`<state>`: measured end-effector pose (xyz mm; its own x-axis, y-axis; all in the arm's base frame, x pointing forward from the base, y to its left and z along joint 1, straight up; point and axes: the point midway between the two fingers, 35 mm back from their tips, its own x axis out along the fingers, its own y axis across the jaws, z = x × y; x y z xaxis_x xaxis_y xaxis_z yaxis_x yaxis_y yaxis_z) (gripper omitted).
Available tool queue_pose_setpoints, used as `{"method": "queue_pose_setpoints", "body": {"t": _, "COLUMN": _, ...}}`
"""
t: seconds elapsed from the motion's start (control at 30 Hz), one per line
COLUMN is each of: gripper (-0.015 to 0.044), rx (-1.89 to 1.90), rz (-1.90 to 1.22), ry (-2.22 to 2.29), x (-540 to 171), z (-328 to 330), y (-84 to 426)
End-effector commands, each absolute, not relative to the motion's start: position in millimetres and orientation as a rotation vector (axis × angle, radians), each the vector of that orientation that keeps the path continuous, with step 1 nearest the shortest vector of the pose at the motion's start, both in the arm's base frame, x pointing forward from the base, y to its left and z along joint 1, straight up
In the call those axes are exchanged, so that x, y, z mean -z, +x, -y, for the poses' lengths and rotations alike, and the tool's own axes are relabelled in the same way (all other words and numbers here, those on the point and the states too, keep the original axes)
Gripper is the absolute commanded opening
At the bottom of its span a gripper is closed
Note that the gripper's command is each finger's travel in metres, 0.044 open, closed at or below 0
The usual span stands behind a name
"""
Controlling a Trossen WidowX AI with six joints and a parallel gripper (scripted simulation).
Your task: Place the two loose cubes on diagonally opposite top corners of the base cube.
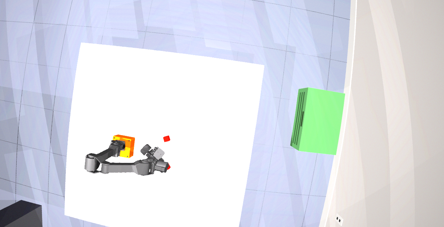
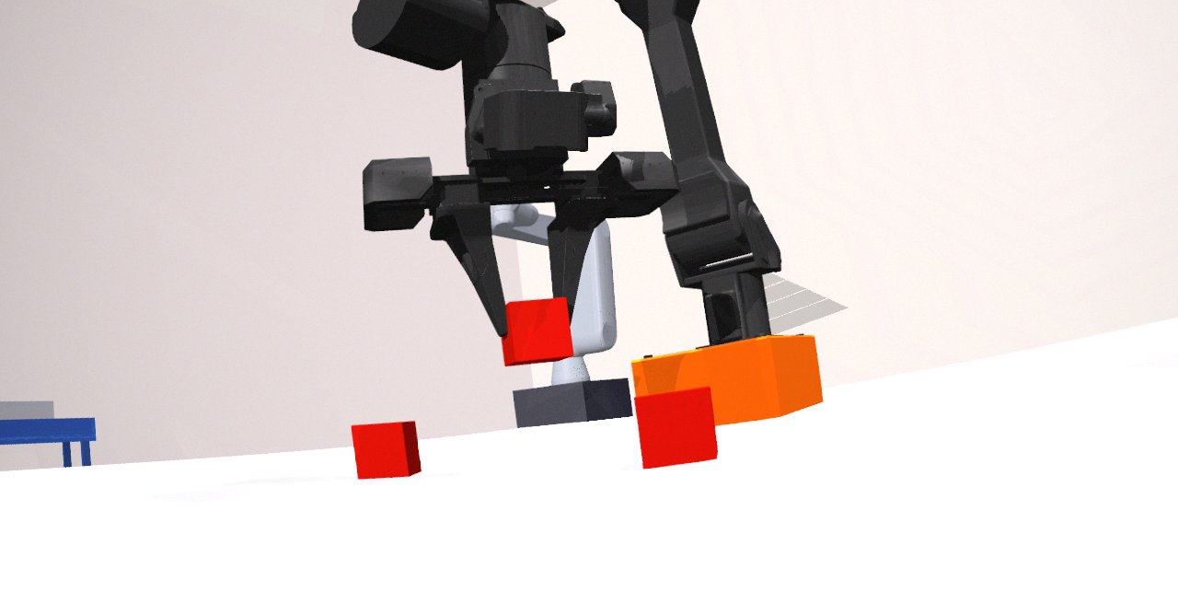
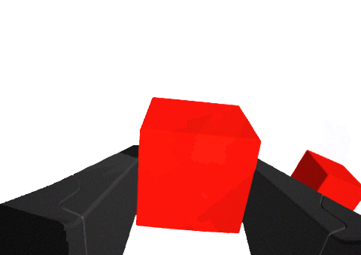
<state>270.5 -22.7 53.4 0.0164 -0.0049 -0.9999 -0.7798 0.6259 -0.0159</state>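
My gripper (image 2: 537,320) (image 3: 192,162) is shut on a red cube (image 2: 537,334) (image 3: 195,180), one finger on each side. The cube hangs above the white table, looks about level and is hidden under the arm in the top view. A second red cube (image 1: 166,138) (image 2: 675,428) sits on the table, at the right in the exterior view. A third red cube (image 1: 168,166) (image 2: 384,449) sits at the left there and is partly covered by the arm in the top view. One standing cube shows beyond the right finger in the wrist view. The cubes look alike; I cannot tell which is the base.
The arm's foot stands on an orange and yellow block (image 1: 131,146) (image 2: 794,376) on the white table (image 1: 186,101) (image 2: 576,525). A pale arm (image 2: 599,295) on a dark block (image 2: 568,404) is in the background. A green box (image 1: 322,121) stands beyond the table.
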Motion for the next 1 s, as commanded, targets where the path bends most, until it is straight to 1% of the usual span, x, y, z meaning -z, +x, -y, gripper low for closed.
{"method": "queue_pose_setpoints", "body": {"t": 0.0, "gripper": 0.0105, "rx": -0.688, "rz": -1.430, "ry": -0.709, "x": -69.3, "z": 22.2, "y": 271.2}}
{"method": "queue_pose_setpoints", "body": {"t": 0.37, "gripper": 0.0105, "rx": -0.688, "rz": -1.430, "ry": -0.709, "x": -101.9, "z": 21.8, "y": 265.3}}
{"method": "queue_pose_setpoints", "body": {"t": 0.97, "gripper": 0.0105, "rx": -0.754, "rz": -1.404, "ry": -0.773, "x": -88.7, "z": -13.9, "y": 284.6}}
